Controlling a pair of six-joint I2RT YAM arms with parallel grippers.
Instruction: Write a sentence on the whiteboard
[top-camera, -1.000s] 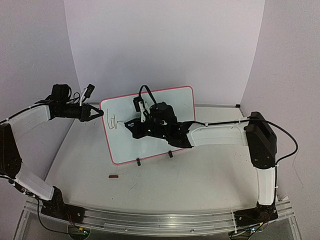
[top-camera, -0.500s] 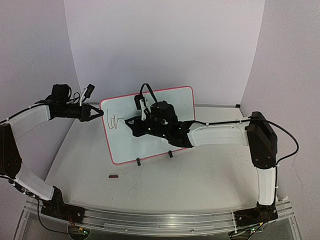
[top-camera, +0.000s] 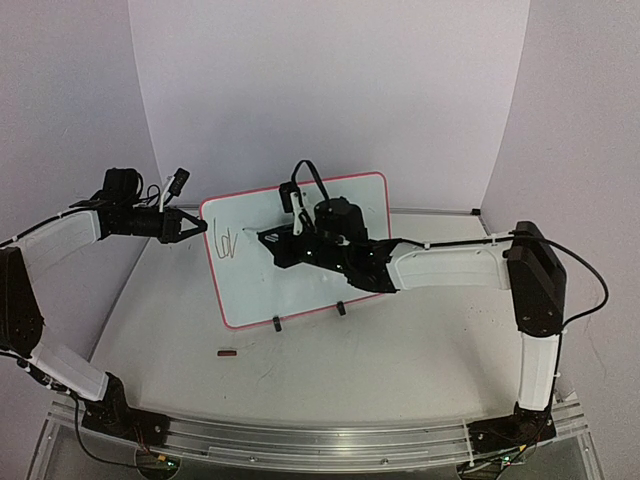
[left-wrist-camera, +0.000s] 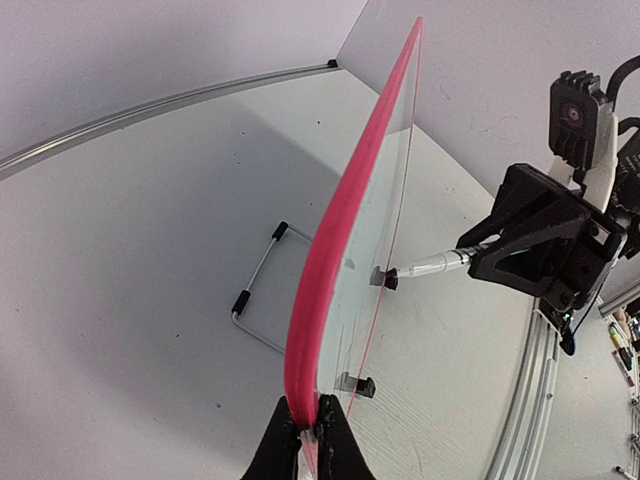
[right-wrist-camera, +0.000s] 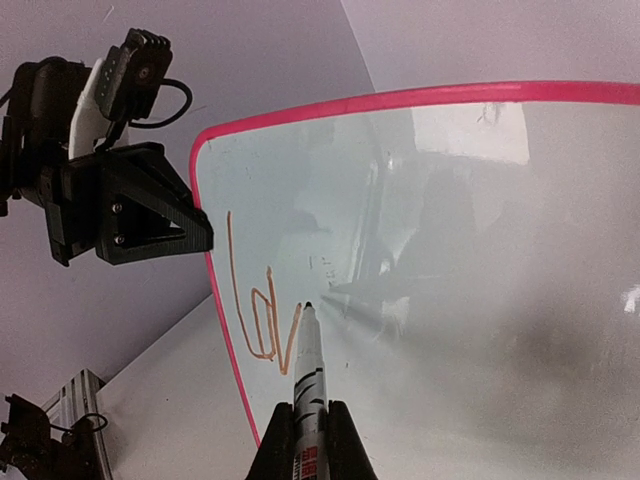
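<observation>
White and glossy, one large rectangular whiteboard (top-camera: 245, 290) with a thin red-pink frame stands tilted on the pale table (top-camera: 400, 340), on two small black clip feet (top-camera: 277, 323). Its sentence (right-wrist-camera: 255, 315) counts three thin letters, "lov", near the upper left corner. The left gripper (left-wrist-camera: 308, 425) is pinched onto the board's left frame edge. The right gripper (right-wrist-camera: 308, 420) clamps one slim pale marker (right-wrist-camera: 312, 360), whose tip seems to touch the board just right of the "v". One small dark piece (top-camera: 228, 352) lies on the table before the board.

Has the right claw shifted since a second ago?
Yes. The right claw has slid rightward and slightly up across the whiteboard, away from its left edge.
</observation>
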